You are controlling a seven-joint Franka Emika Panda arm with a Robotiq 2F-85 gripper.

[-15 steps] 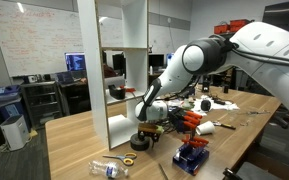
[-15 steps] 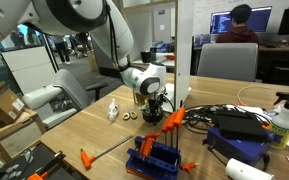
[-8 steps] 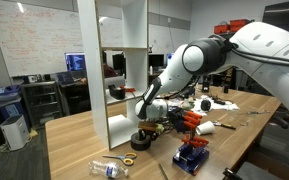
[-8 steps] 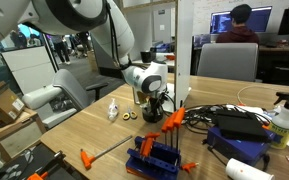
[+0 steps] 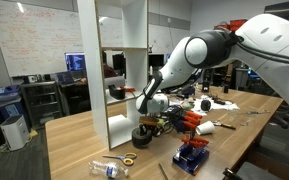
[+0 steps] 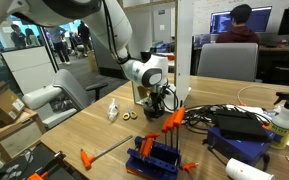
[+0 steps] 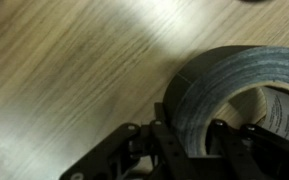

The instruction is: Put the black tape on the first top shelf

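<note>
The black tape (image 7: 222,88) is a thick dark roll with a pale inner core, seen close up in the wrist view over the wooden table (image 7: 64,70). My gripper (image 7: 196,140) is shut on the tape's wall, one finger outside the ring and one inside. In both exterior views the gripper (image 5: 147,120) (image 6: 155,98) hangs low over the table with the tape (image 5: 144,133) (image 6: 152,108) in it, right beside the white shelving unit. The first top shelf (image 5: 124,47) is the upper white board, well above the gripper.
A pair of scissors with yellow-orange handles (image 5: 127,159) and a clear plastic bottle (image 5: 109,168) lie near the table's front edge. Orange T-handled hex keys (image 5: 187,122) and a blue rack (image 5: 191,155) stand close by. A lower white board (image 5: 124,100) crosses the unit. A person (image 6: 239,30) sits behind.
The jaws have closed on the tape's wall. The arm has risen slightly, and the tape with it.
</note>
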